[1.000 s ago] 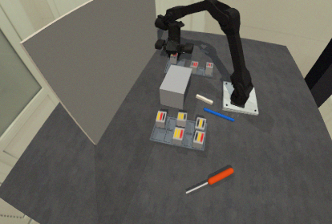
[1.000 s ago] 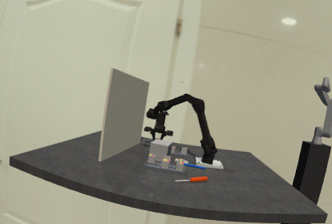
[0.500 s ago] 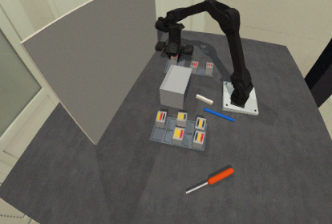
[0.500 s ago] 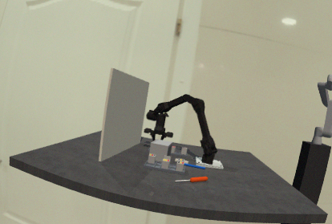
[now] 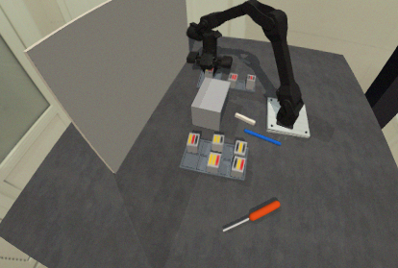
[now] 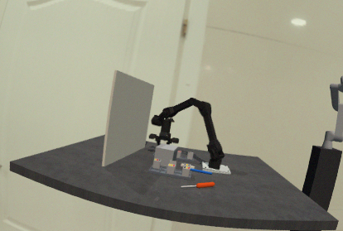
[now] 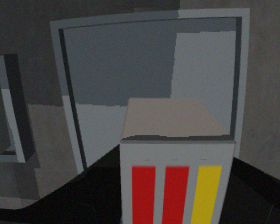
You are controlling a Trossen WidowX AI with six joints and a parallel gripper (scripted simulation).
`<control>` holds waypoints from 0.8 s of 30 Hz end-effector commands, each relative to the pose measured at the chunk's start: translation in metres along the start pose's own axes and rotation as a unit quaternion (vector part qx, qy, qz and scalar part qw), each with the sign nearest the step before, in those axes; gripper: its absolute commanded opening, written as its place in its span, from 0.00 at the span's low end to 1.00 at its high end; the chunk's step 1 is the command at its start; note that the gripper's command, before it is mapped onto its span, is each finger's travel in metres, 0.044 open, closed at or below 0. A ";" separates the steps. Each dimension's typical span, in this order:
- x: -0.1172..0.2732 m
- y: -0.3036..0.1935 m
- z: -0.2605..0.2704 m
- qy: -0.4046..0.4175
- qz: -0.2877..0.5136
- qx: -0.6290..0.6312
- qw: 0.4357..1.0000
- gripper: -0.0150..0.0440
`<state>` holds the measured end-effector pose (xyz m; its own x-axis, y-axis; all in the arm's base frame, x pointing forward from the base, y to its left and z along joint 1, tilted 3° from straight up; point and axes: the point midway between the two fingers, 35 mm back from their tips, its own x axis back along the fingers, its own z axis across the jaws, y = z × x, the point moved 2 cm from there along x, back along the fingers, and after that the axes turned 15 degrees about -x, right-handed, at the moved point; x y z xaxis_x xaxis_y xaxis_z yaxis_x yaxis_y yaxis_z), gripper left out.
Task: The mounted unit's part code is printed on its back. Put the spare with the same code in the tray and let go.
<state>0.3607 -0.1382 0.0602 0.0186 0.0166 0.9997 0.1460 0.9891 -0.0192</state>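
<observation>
My gripper (image 5: 210,65) (image 6: 165,138) is shut on a spare block (image 5: 209,72) (image 7: 175,165). The block is grey with a beige side and a code of two red bars and one yellow bar. I hold it just above the grey tray (image 7: 57,75) (image 5: 201,79) at the far side of the table; in the wrist view the tray floor shows behind the block. The mounted unit (image 5: 211,102) (image 6: 164,154), a plain grey box, stands in front of the tray. A grey rack (image 5: 188,161) near the front holds several other coded spares.
A tall grey panel (image 5: 111,79) (image 6: 126,117) stands upright on the left. Two coded blocks (image 5: 233,78) (image 5: 250,80) stand in the right part of the tray. A beige stick (image 5: 244,117) and a blue pen (image 5: 261,136) lie near the arm's base plate (image 5: 302,129), and an orange screwdriver near the front of the table.
</observation>
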 end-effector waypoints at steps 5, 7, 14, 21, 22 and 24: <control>-0.006 0.000 0.002 0.002 0.001 0.002 1.000 0.25; -0.007 0.000 0.002 0.002 0.001 0.002 1.000 0.25; -0.005 0.000 0.001 0.000 0.000 0.000 1.000 0.57; -0.005 0.000 0.001 0.000 0.000 0.000 1.000 0.88; -0.005 0.000 0.001 0.000 0.000 0.000 1.000 0.92; -0.003 0.000 0.001 0.000 0.000 0.000 1.000 1.00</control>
<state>0.3594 -0.1379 0.0556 0.0192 0.0167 0.9997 0.1462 0.9891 -0.0194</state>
